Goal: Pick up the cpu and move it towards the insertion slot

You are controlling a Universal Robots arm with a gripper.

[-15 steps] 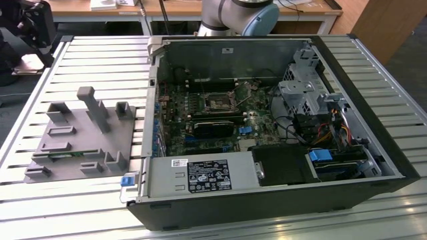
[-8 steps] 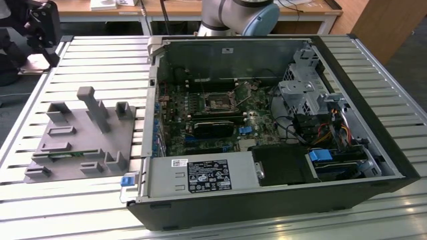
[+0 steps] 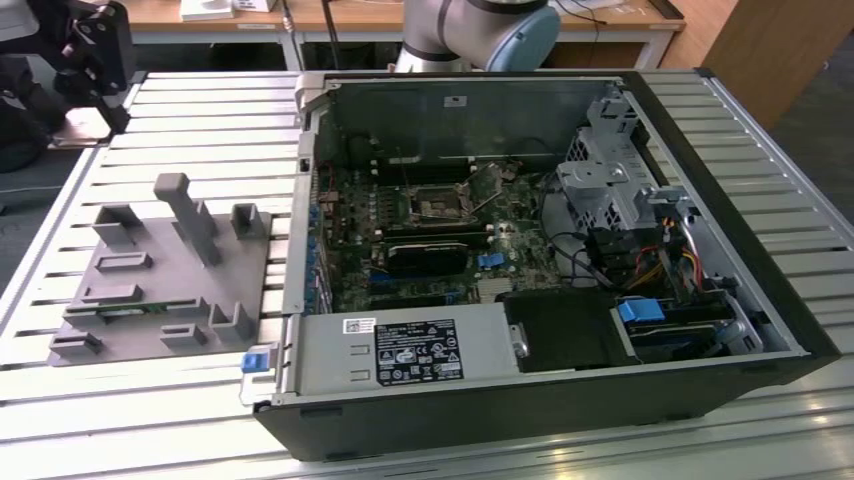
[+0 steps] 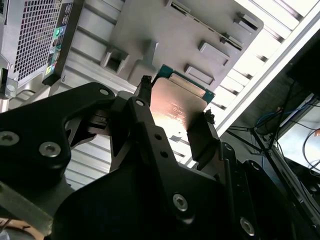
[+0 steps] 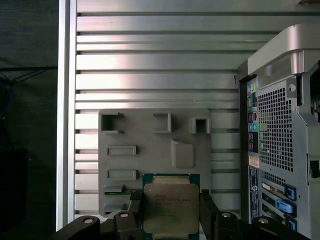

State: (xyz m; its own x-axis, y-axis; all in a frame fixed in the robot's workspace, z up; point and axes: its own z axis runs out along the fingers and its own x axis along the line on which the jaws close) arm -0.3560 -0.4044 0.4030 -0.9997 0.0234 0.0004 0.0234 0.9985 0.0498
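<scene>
At the exterior view's far left, the claw [image 5: 170, 216] hangs over the slatted table [image 3: 200, 110], closed on the cpu [image 5: 170, 202]. In both wrist views the chip sits between the two fingers [image 5: 207, 212] near their tips. Each pad presses one of two opposite edges, and its far end juts past the tips. This edge grip probably keeps the pads off the metal lid and off the underside, so the chip can go down flat. The lid faces the first wrist camera and the chip looks level.

Just right of the claw, the grey fixture [image 3: 160, 250] lies flat on the table, its pockets and posts shaped to keep parts in fixed places. The cpu appears clear of it, above its edge.

Further right, the case [image 3: 534, 400] lies on its side with the panel off, which turns the board upward for reaching from above. The slot [image 3: 441, 202] sits on that board towards the far side, well apart from the cpu, with the case wall between them.
</scene>
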